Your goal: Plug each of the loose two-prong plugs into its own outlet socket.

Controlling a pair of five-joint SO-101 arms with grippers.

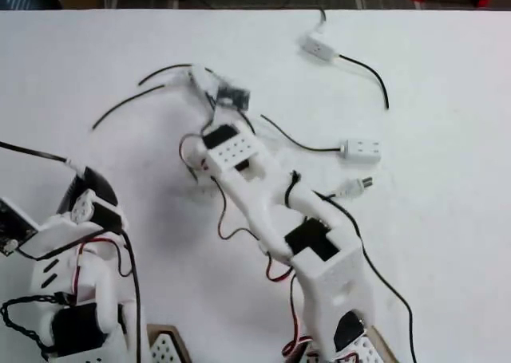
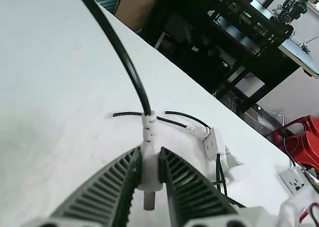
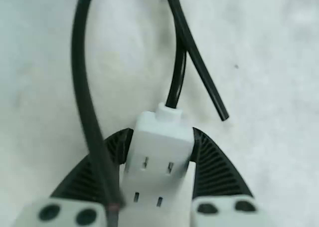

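White plug (image 2: 148,174) fills left gripper (image 2: 149,154), socket (image 3: 157,162) right gripper (image 3: 159,137).

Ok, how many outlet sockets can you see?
3. One outlet socket is held in the right gripper, one lies near the table's far edge, one beside the loose plug. More could be hidden.

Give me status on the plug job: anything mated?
Done: nothing; no plug looks seated in a socket. In hand: the left gripper is shut on one plug, and the right gripper clamps a socket block whose slots are empty. Left: mate those two, then the second plug, lying loose beside another socket. A third socket sits near the table's far edge.
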